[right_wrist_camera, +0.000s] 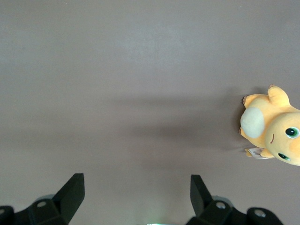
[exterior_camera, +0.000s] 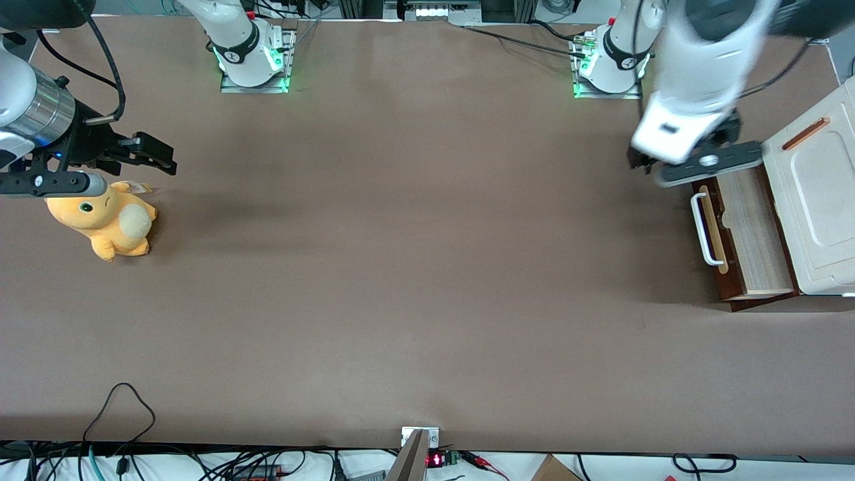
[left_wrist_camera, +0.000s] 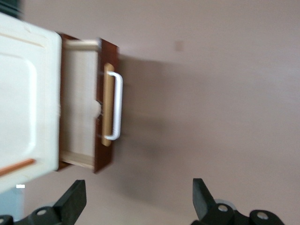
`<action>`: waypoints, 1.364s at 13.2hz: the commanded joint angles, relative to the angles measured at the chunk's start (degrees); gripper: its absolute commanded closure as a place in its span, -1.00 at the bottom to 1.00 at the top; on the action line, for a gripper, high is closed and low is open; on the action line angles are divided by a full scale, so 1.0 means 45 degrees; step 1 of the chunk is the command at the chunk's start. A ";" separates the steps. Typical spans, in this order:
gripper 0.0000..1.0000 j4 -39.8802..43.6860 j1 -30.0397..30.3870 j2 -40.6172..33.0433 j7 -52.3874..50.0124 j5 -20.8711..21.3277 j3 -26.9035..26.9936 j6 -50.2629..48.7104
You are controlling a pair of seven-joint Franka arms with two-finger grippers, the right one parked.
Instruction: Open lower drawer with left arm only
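Black and wide open, the gripper [left_wrist_camera: 136,204] on the left arm [exterior_camera: 701,60] holds nothing. Its two fingers [left_wrist_camera: 72,199] stand far apart, with only bare table between them. It hangs in the air above the table [exterior_camera: 401,267], at the end of the drawer that is farther from the front camera. It does not touch the handle.

Nearest the front camera, black cables [exterior_camera: 120,414] curl on the table edge.

The lower drawer [exterior_camera: 741,230] sits at the working arm's end of the table. It is pulled out from under a cream-white cabinet [exterior_camera: 818,200]. Its front is dark brown wood. One white bar handle [exterior_camera: 705,227] runs along the front, fixed on one light wood strip [left_wrist_camera: 108,105]. The inside is pale wood, and nothing can be seen lying in it. There is one drawer showing and one handle.

The cabinet top has one thin orange-brown strip [exterior_camera: 805,133] near its edge.

At the parked arm's end of the table lies one orange plush toy [exterior_camera: 107,220] with a pale tummy and a big eye. It is well apart from the drawer. Nothing lies on the table between the toy and the drawer, and nothing sits in front of the drawer.

Farthest from the front camera, two arm bases [exterior_camera: 254,60] glow green at the table's edge.
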 commanded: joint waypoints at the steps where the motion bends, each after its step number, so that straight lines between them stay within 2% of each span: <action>1: -1.00 0.0181 0.0049 -0.0297 0.1392 -0.2653 0.1857 0.0094; 4: -1.00 0.0182 0.0069 -0.0298 0.3872 -0.2699 0.2545 0.0523; 7: -1.00 0.0279 0.0069 -0.0298 0.4168 -0.2660 0.2605 0.0719; 10: -1.00 0.0279 0.0069 -0.0278 0.5417 -0.2601 0.2605 0.0934; 18: -1.00 0.0514 0.0069 -0.0239 0.5381 -0.2582 0.2566 0.0915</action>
